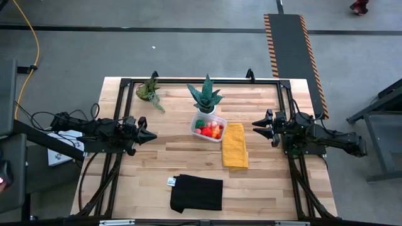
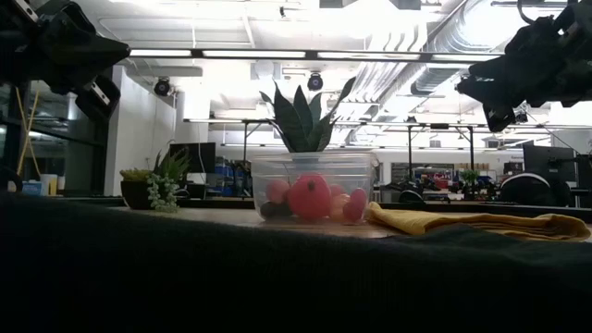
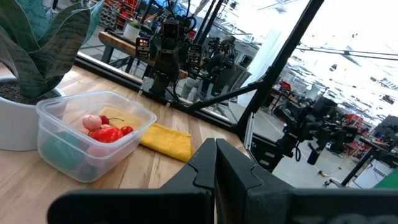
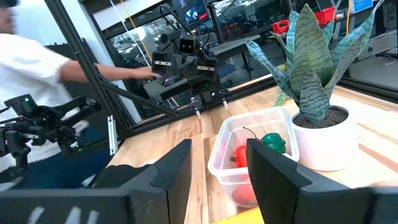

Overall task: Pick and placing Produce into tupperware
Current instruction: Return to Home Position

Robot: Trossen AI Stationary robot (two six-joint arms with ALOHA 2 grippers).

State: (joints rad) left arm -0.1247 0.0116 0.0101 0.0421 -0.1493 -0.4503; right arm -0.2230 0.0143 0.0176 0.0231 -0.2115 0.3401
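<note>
The clear tupperware (image 1: 208, 127) sits on the wooden table just in front of the white-potted plant, and also shows in the low view (image 2: 313, 190). The produce (image 1: 210, 130) lies inside it: red, pink and orange pieces (image 3: 106, 130) and a green one (image 4: 272, 142). My left gripper (image 1: 149, 134) hovers shut above the table, left of the box, pointing toward it (image 3: 216, 146). My right gripper (image 1: 256, 127) hovers open on the right side, beyond the yellow cloth, also pointing at the box (image 4: 219, 149). Neither gripper holds anything.
A spiky plant in a white pot (image 1: 205, 97) stands right behind the box, and a small plant (image 1: 149, 91) is near the far-left corner. A yellow cloth (image 1: 235, 145) lies right of the box, a black cloth (image 1: 196, 193) near the front edge. A person (image 4: 37, 68) is beyond the table.
</note>
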